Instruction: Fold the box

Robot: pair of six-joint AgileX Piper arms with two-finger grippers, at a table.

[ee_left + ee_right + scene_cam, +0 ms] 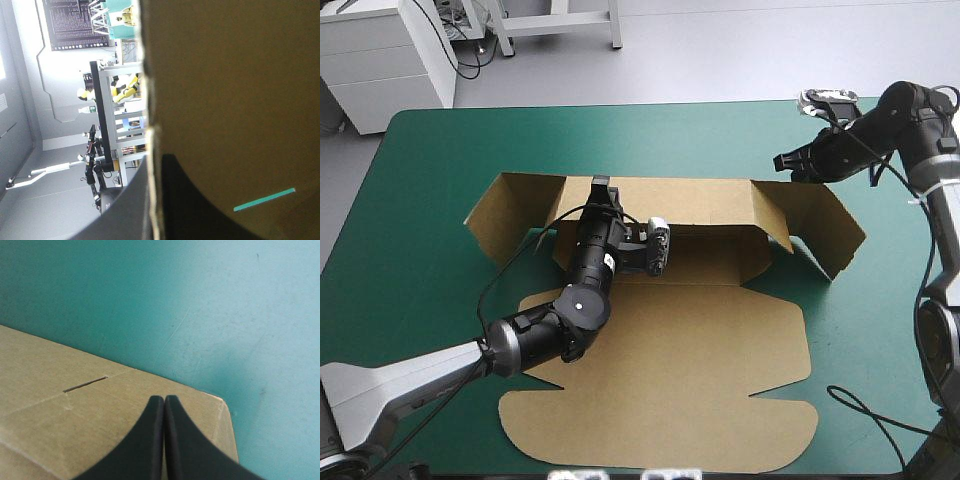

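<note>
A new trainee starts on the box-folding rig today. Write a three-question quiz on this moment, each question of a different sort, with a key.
1. True or false: the right gripper is clamped on the box.
2. Multiple choice: the left gripper grips the box's A) raised far wall B) flat lid nearest the robot C) right-hand flap.
3. Fill in: the table's cover is ____.

Key: 1 false, its fingers meet with nothing between them, the board below. 2 A. 3 teal-green.
</note>
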